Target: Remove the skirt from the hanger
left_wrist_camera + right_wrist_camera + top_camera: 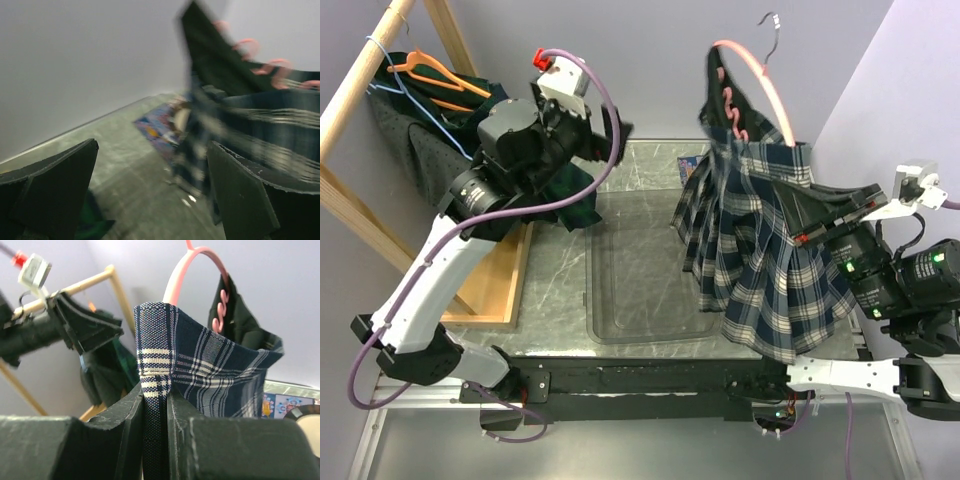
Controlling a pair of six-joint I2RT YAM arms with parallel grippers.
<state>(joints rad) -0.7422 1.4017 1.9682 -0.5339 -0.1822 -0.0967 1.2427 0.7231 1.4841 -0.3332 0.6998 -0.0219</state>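
Note:
A navy plaid skirt (760, 260) hangs above the table from a pink hanger (760, 75), whose metal hook is free in the air. My right gripper (800, 203) is shut on the skirt's waistband. In the right wrist view its jaws (155, 395) pinch a fold of the skirt (210, 370), with the hanger (185, 270) arching above. My left gripper (612, 138) is raised to the left of the skirt, apart from it and open. In the left wrist view nothing lies between its fingers (150, 195), and the skirt (260, 130) is blurred ahead on the right.
A wooden rack (360, 80) at the far left carries orange hangers (435, 70) and dark garments. Below it stands a wooden box (505, 290). A clear tray (640, 270) lies mid-table under the skirt's hem. A colourful card (688, 165) lies at the back.

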